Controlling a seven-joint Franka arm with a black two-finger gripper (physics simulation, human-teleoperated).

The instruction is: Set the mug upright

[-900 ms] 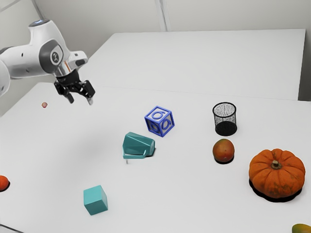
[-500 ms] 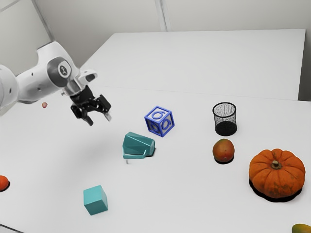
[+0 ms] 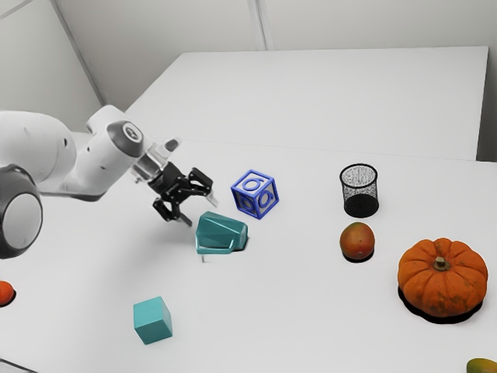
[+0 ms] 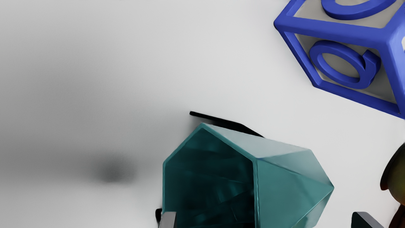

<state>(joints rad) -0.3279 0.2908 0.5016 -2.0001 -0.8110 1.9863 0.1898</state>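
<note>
hovering near the mug (image 3: 223, 230) lying on its side, the pincer (image 3: 199, 211) is released and spread wide

Claw (image 3: 199, 211) now lower and farther toward the exterior view's right, near the mug (image 3: 222, 231)

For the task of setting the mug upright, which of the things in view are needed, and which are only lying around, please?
Part of the job:
- mug, on its side
- jaws, open, near its mouth

Just lying about:
- blue block
- teal cube
- mesh cup
- pumpkin
- reddish fruit beside it
- orange ball
</note>
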